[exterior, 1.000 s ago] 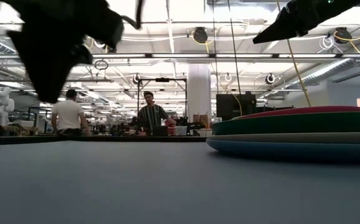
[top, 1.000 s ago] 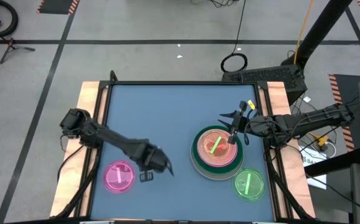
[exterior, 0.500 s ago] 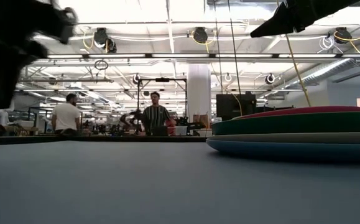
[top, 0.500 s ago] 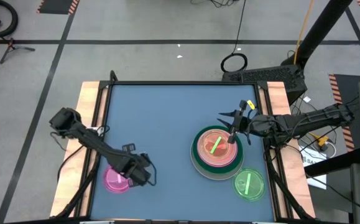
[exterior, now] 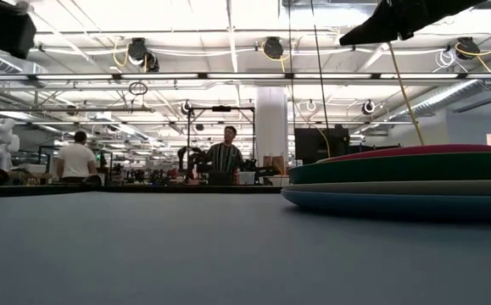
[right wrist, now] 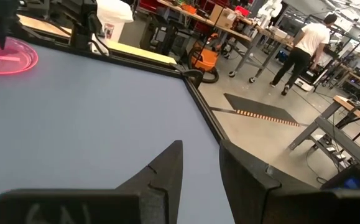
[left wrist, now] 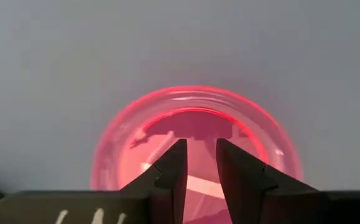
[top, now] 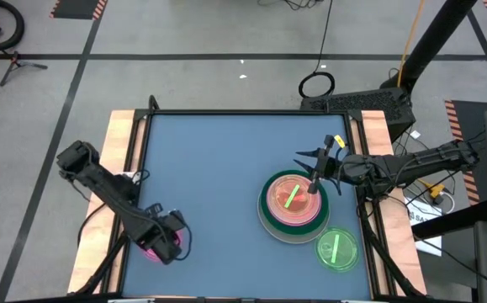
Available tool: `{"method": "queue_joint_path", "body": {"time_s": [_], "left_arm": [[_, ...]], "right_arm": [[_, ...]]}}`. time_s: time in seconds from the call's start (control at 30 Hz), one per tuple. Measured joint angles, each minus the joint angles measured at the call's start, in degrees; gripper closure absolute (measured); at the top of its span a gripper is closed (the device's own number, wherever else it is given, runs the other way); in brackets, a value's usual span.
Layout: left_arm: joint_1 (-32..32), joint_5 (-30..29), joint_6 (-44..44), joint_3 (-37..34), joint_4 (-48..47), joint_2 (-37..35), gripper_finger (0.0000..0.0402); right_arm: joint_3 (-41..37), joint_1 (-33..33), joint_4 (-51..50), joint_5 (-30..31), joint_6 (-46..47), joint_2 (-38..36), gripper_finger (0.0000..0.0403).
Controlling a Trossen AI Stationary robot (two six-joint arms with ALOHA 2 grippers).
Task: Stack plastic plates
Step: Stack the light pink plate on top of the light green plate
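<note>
A small translucent pink plate (left wrist: 195,124) lies flat on the blue table near its near left corner (top: 150,245). My left gripper (left wrist: 199,144) hangs over it (top: 166,244), pointing down, its fingers open by a narrow gap; its shadow falls in the plate. A stack of plates (top: 292,206) stands at the table's right, blue lowest, then grey-white, green and red-pink (exterior: 398,178), with a small pink plate with a green stripe on top. A small green plate (top: 337,249) lies beside the stack, nearer the front edge. My right gripper (top: 314,186) waits above the stack's far right rim, narrowly open (right wrist: 199,146).
Wooden rails (top: 124,135) run along the table's left and right sides. The blue table top (top: 218,168) between the two arms is bare. People (exterior: 225,161) stand in the room well beyond the far edge.
My left gripper has swung from the right of the small pink plate toward the table's left and near edge, and now covers most of that plate. In the low view the left arm has passed out to the picture's left. The plates have not moved.
</note>
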Motion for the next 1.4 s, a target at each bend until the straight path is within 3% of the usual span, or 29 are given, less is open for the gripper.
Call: {"method": "queue_joint_path", "body": {"time_s": [0.57, 0.8, 1.0, 1.17, 1.4], "left_arm": [[-3.4, -0.8, -19.5, -0.6, 5.1, 0.0, 0.0308], [-3.5, -0.9, -21.5, -0.6, 6.9, 0.1, 0.0246], [-2.3, -0.9, -23.9, -0.5, 13.8, 0.5, 0.0189], [1.1, 1.0, -26.9, -0.5, 14.1, 3.3, 0.0182], [2.5, 4.7, -24.6, -0.6, 15.8, 7.6, 0.0181]], "right_arm": [[0.0, 0.0, 0.0, 0.0, -1.3, 0.0, 0.0305], [0.0, 0.0, 0.0, 0.0, -1.9, 0.0, 0.0305], [0.0, 0.0, 0.0, 0.0, -2.2, 0.0, 0.0305], [0.0, 0.0, 0.0, 0.0, -2.2, 0.0, 0.0305], [0.0, 0.0, 0.0, 0.0, -1.9, 0.0, 0.0305]]}}
